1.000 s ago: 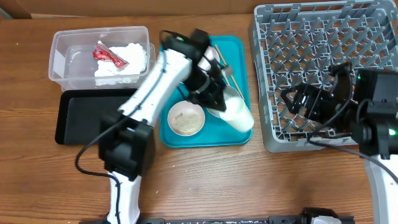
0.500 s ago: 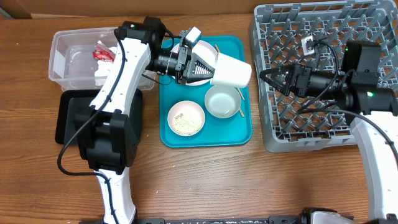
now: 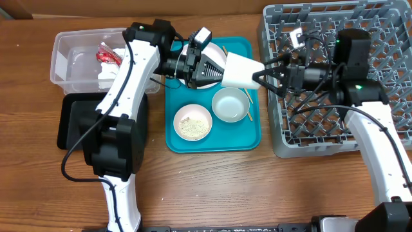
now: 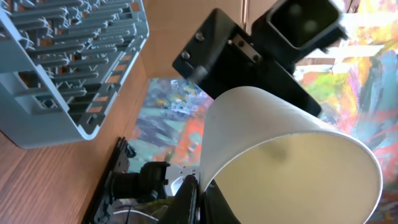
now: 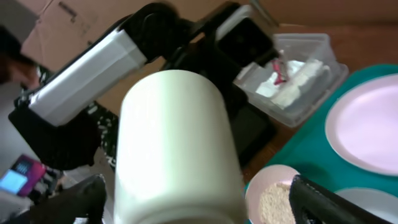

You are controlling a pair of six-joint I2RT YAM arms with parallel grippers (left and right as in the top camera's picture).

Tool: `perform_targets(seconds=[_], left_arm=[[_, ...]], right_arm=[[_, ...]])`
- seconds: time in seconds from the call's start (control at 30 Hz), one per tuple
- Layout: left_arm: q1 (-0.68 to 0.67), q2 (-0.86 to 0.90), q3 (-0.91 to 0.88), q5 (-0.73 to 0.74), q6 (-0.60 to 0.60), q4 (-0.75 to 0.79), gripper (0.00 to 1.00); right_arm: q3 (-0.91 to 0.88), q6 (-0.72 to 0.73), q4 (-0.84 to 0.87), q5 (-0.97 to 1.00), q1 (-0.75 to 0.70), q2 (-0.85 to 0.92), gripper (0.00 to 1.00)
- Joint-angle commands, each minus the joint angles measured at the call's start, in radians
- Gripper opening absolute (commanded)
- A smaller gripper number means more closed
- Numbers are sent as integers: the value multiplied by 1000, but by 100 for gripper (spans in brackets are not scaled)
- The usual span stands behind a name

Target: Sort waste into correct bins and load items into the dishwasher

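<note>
The white cup (image 3: 239, 69) hangs on its side in the air above the teal tray (image 3: 248, 138). My left gripper (image 3: 219, 71) is shut on its rim; the left wrist view shows the pinch (image 4: 200, 199) and the cup's open mouth (image 4: 280, 143). My right gripper (image 3: 262, 76) is open, with its fingers on either side of the cup's base (image 5: 177, 143) and apart from it. The grey dish rack (image 3: 335, 129) stands at the right. A small plate with rice (image 3: 192, 122), the grey-blue bowl (image 3: 230, 104) and chopsticks (image 3: 248, 111) lie on the teal tray. The large plate (image 5: 367, 121) is partly hidden.
The clear tub (image 3: 64, 64) at the back left holds the red wrapper (image 3: 108, 55) and the white napkin (image 3: 106, 76). The black tray (image 3: 74, 122) lies in front of it. The left arm's body crosses both.
The left gripper lifted the cup off the teal tray and turned it sideways. The right gripper moved left from the rack, and its open fingers now flank the cup's base.
</note>
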Motion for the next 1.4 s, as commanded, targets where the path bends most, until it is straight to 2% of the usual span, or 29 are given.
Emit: perform_targets(seconds=[0.0, 0.27, 0.43, 0.47, 0.57, 0.67, 0.77, 0.83, 0.93, 1.0, 1.1, 1.23, 1.37], left_arm=[[-13, -23, 23, 41, 27, -2, 4], [-14, -23, 23, 41, 31, 1, 4], [-14, -23, 23, 40, 31, 6, 5], [-14, -23, 23, 40, 31, 6, 10], [-10, -23, 23, 41, 31, 12, 34], [10, -23, 25, 41, 27, 39, 52], [51, -23, 51, 41, 27, 58, 58], [83, -23, 91, 25, 27, 58, 58], [122, -23, 193, -109, 25, 45, 59], [133, -23, 289, -279, -4, 23, 59], [122, -23, 454, -616, -56, -8, 61], [74, -23, 591, -976, -122, -21, 64], [21, -23, 609, -1188, -158, -23, 66]], right_arm=[[24, -8, 20, -31, 37, -4, 88], [24, 0, 20, -31, 42, -4, 72], [24, 7, 20, -31, 42, -4, 66], [24, 7, 19, -30, 42, -4, 65], [24, 19, 19, -27, 23, -5, 60], [24, 67, 10, -24, -21, -5, 58], [24, 98, -63, 41, -80, -11, 56], [24, 98, -154, 140, -120, -26, 55], [31, 102, -325, 367, -159, -71, 55], [57, 130, -462, 551, -165, -105, 56], [133, 183, -666, 799, -156, -139, 56], [226, 260, -865, 986, -140, -140, 56], [238, 313, -980, 1092, -121, -134, 56]])
